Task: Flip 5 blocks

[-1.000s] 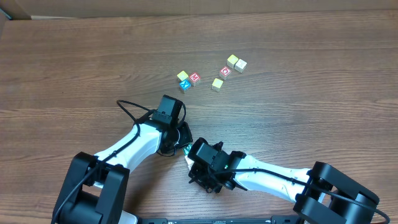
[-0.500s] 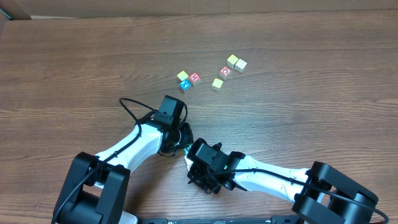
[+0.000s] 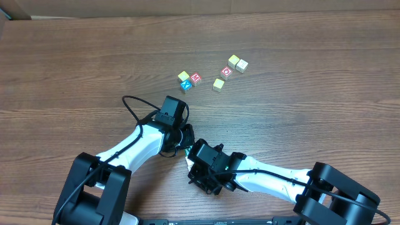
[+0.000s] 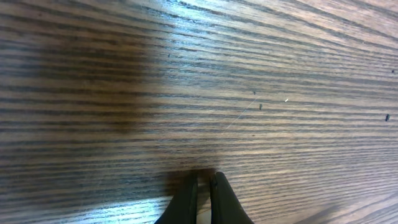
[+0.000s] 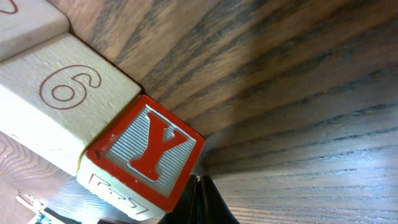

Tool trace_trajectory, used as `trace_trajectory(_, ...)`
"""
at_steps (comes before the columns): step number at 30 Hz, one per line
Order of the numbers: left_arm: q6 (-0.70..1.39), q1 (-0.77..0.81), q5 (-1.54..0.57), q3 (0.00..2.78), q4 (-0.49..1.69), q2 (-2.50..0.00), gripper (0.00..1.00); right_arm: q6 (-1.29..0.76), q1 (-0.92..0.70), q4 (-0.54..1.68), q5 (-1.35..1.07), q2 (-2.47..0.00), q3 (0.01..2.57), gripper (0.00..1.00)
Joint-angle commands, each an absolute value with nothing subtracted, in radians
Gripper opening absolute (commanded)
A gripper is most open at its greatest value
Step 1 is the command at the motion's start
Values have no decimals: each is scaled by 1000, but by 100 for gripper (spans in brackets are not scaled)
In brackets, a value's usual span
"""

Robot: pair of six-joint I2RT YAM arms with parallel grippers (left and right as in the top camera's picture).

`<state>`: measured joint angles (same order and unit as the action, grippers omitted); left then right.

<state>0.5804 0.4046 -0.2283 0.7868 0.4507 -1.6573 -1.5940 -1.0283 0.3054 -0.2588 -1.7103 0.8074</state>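
Note:
Several blocks lie in two loose clusters at the back: a yellow-green block (image 3: 183, 75), a red M block (image 3: 195, 78) and a blue block (image 3: 185, 85), then a red O block (image 3: 226, 71) with others to its right. My left gripper (image 4: 204, 179) is shut, empty, tips low over bare wood. My right gripper (image 5: 199, 182) is shut too, tips right beside the lower corner of a red Y block (image 5: 144, 154). That block abuts a pale block printed 6 (image 5: 62, 93). From overhead both grippers meet near the table's front middle, hiding these near blocks except a teal and white sliver (image 3: 187, 149).
The wooden table (image 3: 312, 112) stretches wide on both sides. The left arm's black cable (image 3: 134, 103) loops out over the table. A further pale block edge (image 5: 22, 18) shows at the top left of the right wrist view.
The left arm has shifted very slightly and its cable loop has swung a little. The right arm and the back blocks stay put.

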Motion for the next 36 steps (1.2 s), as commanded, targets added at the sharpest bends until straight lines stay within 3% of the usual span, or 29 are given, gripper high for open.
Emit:
trace_trajectory(1, 545, 440, -253, 716, 489, -1730, 4, -1599, -1015, 270, -173, -1720, 818, 4)
trace_trajectory(36, 504, 466, -256, 716, 485, -1730, 4, -1621, -1015, 239, -165, -1720, 818, 4)
